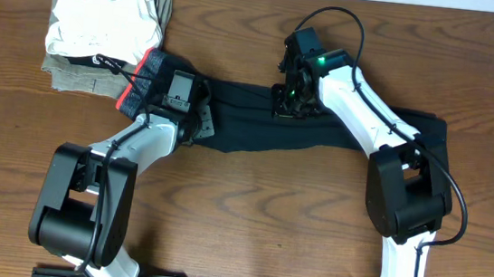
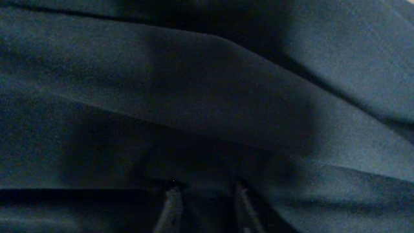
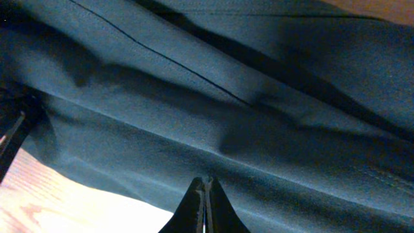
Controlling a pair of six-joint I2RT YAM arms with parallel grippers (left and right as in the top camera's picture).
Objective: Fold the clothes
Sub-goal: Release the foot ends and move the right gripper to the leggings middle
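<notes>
The black pants (image 1: 248,129) lie stretched across the table, with the grey, red-lined waistband (image 1: 139,78) at the left end and the legs running right under my right arm. My left gripper (image 1: 196,115) rests on the pants just right of the waistband. In the left wrist view dark cloth (image 2: 207,97) fills the frame, and the fingers (image 2: 207,200) stand a narrow gap apart with cloth between them. My right gripper (image 1: 289,102) sits over the middle of the legs. Its fingers (image 3: 206,188) are pressed together over the cloth (image 3: 226,97).
A stack of folded garments (image 1: 102,34), white on top of khaki, sits at the back left, touching the waistband. Bare wooden table (image 3: 65,200) shows by the pants' edge. Both arm bases stand at the front.
</notes>
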